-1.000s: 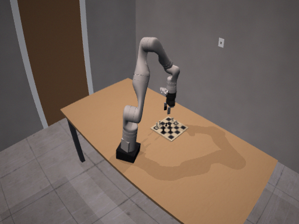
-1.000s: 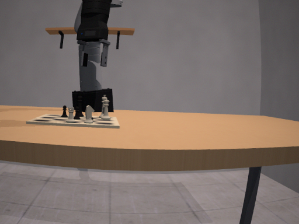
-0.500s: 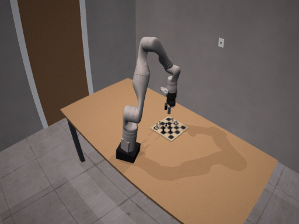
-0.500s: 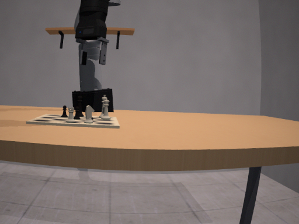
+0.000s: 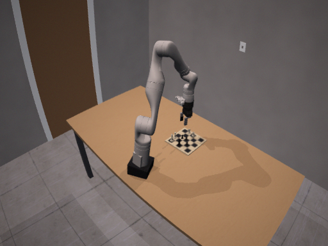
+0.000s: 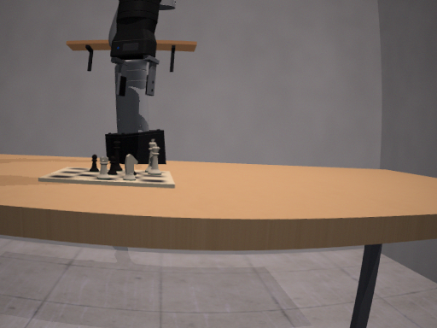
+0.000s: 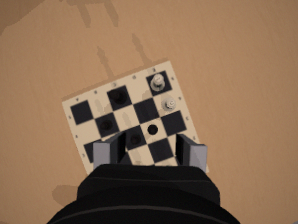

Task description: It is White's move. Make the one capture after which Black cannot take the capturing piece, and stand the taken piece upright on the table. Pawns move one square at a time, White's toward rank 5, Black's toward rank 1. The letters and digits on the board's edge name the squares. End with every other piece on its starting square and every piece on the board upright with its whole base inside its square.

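A small chessboard (image 5: pixel 201 143) (image 6: pixel 164 184) (image 7: pixel 69 120) lies on the wooden table (image 5: pixel 224 192) (image 6: pixel 277 192). On it stand white pieces, among them a knight (image 6: pixel 130 166), a rook (image 6: pixel 103 167) and a tall piece (image 6: pixel 154 159). A black pawn (image 6: pixel 94 163) (image 7: pixel 152 129) and another black piece (image 6: pixel 113 164) (image 7: pixel 119 96) stand there too. Two white pieces (image 7: pixel 157 83) (image 7: pixel 168 104) show from above in the wrist view. My gripper (image 5: pixel 183 119) (image 6: pixel 136 89) (image 7: pixel 150 143) is open and empty. It hangs well above the board and points straight down.
The arm's black base (image 5: pixel 140 167) (image 6: pixel 135 145) stands on the table just behind the board. A wall shelf (image 6: pixel 183 44) hangs far behind. The table's front edge (image 6: pixel 213 231) is near the exterior camera.
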{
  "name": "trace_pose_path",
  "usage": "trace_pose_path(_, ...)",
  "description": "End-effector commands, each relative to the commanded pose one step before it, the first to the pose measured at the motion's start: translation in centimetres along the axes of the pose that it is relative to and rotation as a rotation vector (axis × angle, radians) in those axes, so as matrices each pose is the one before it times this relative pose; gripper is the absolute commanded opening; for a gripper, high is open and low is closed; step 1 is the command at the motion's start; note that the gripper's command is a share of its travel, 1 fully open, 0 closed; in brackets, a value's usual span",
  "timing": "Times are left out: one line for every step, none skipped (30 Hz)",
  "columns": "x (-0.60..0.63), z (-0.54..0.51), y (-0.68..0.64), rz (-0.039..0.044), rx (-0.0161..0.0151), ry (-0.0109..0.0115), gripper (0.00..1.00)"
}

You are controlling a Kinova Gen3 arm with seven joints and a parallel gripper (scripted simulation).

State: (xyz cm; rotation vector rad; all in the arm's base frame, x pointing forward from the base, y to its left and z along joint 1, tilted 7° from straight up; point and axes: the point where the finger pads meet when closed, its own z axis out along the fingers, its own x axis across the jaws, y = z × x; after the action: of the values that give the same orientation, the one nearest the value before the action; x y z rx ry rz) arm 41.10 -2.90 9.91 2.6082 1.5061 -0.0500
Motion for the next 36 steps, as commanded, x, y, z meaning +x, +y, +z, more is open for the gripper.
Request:
trace_pose_path(-0.113,0.141,-0.04,-0.0336,0.00086,-0.00114,1.0)
trace_pose_path(-0.045,0.086,-0.037,-0.02216,0.00035,-0.00109,1.0)
trace_pose_path(-0.048,0.096,-0.041,-0.02475,0.0004,-0.00116,1.0)
trace_pose_path(0.0,0.0,0.0,0.0,0.0,0.0,1.0)
trace_pose_path(0.0,0.0,0.0,0.0,0.0,0.0,1.0)
trace_pose_path(-0.05,0.105,-0.044,-0.02733,0.00045,-0.00122,1.0)
trace_pose_path(-0.052,0.113,-0.047,-0.02985,0.0005,-0.00126,1.0)
trace_pose_path(-0.053,0.121,-0.05,-0.03231,0.00054,-0.00127,1.0)
trace_pose_path(-0.052,0.129,-0.051,-0.03467,0.00058,-0.00126,1.0)
trace_pose_path(-0.051,0.136,-0.052,-0.03692,0.00061,-0.00123,1.0)
trace_pose_path(-0.049,0.142,-0.052,-0.03904,0.00063,-0.00118,1.0)
trace_pose_path(-0.046,0.147,-0.051,-0.04102,0.00063,-0.0011,1.0)
trace_pose_path(-0.042,0.152,-0.05,-0.04283,0.00062,-0.00101,1.0)
trace_pose_path(-0.038,0.155,-0.047,-0.04447,0.00059,-0.00089,1.0)
trace_pose_path(-0.033,0.158,-0.042,-0.04591,0.00054,-0.00077,1.0)
trace_pose_path(-0.028,0.16,-0.037,-0.04716,0.00047,-0.00063,1.0)
trace_pose_path(-0.022,0.161,-0.031,-0.04819,0.00038,-0.00049,1.0)
trace_pose_path(-0.017,0.161,-0.024,-0.04901,0.00027,-0.00035,1.0)
trace_pose_path(-0.012,0.161,-0.015,-0.04961,0.00014,-0.00021,1.0)
trace_pose_path(-0.007,0.159,-0.007,-0.04997,0.0,-0.00008,1.0)
trace_pose_path(0.0,0.0,0.0,0.0,0.0,0.0,1.0)
trace_pose_path(0.0,0.0,0.0,0.0,0.0,0.0,1.0)
trace_pose_path(-0.003,0.157,0.003,-0.05011,-0.00016,0.00004,1.0)
trace_pose_path(0.001,0.154,0.013,-0.05002,-0.00033,0.00015,1.0)
trace_pose_path(0.004,0.15,0.022,-0.04969,-0.0005,0.00024,1.0)
trace_pose_path(0.006,0.146,0.032,-0.04913,-0.00067,0.00031,1.0)
trace_pose_path(0.008,0.141,0.042,-0.04835,-0.00084,0.00036,1.0)
trace_pose_path(0.009,0.136,0.05,-0.04735,-0.001,0.00039,1.0)
trace_pose_path(0.009,0.13,0.059,-0.04614,-0.00115,0.00041,1.0)
trace_pose_path(0.008,0.124,0.066,-0.04472,-0.00128,0.00041,1.0)
trace_pose_path(0.007,0.118,0.072,-0.0431,-0.00139,0.00039,1.0)
trace_pose_path(0.006,0.111,0.076,-0.04131,-0.00148,0.00036,1.0)
trace_pose_path(0.004,0.104,0.08,-0.03935,-0.00154,0.00032,1.0)
trace_pose_path(0.002,0.097,0.082,-0.03724,-0.00158,0.00028,1.0)
trace_pose_path(0.0,0.09,0.082,-0.03499,-0.00159,0.00023,1.0)
trace_pose_path(-0.002,0.083,0.082,-0.03262,-0.00157,0.00019,1.0)
